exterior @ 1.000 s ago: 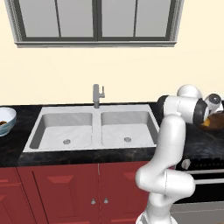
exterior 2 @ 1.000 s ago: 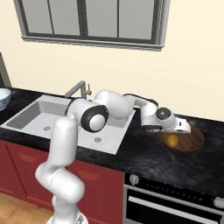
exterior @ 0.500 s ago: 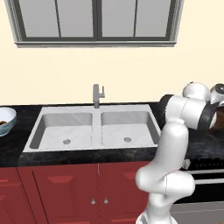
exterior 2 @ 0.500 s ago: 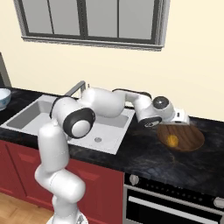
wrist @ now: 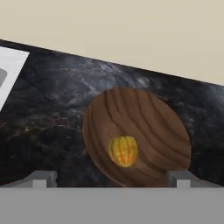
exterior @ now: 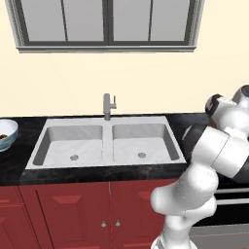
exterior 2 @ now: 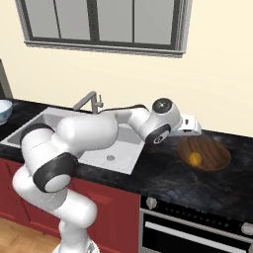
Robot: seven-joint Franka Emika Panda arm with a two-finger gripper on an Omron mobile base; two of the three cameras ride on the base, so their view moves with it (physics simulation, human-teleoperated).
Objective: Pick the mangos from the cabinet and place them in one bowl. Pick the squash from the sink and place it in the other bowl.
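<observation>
two-finger gripper (wrist: 111, 178) fully spread, empty, above ribbed yellow-orange squash (wrist: 123, 151) in round brown wooden bowl (wrist: 144, 114). risk: clipping bowl rim, causing spill.

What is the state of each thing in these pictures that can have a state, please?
squash: lying inside the wooden bowl, not held.
wooden bowl: upright on the black counter, holding the squash.
gripper: open, above the wooden bowl, holding nothing.
sink: both basins without any item in them.
faucet: no water seen running.
white bowl: upright on the counter left of the sink, something dark inside.
</observation>
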